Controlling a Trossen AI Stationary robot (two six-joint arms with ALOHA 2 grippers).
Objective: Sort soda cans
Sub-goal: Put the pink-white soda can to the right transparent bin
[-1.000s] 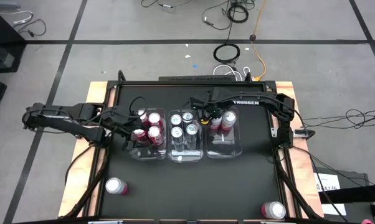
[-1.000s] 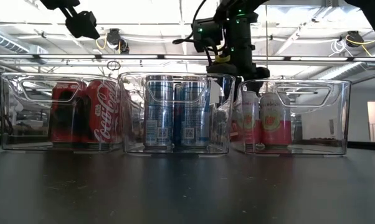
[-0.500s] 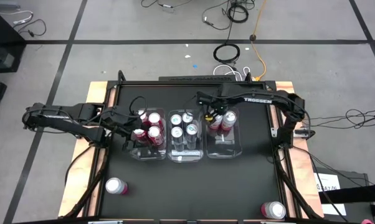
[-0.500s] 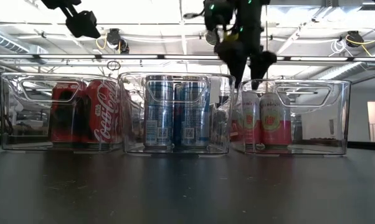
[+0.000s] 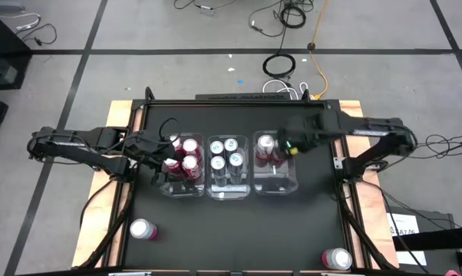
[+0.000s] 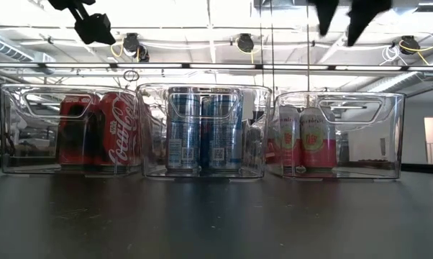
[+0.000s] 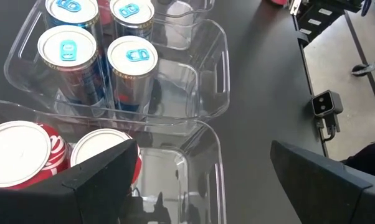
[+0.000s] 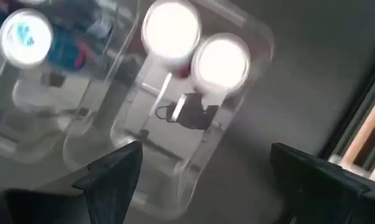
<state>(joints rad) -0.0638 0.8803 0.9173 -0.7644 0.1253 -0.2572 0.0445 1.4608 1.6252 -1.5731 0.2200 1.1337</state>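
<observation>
Two stray soda cans [image 5: 142, 229] lie near the table's [image 5: 239, 230] front edge.

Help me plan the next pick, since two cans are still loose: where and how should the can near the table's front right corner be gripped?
The loose can seems to stand upright, silver top up, apart from the bins. Likely best: the right gripper, now open above the right bin, descends from straight above and closes on the round body just under the rim. Nothing crowds it.
</observation>
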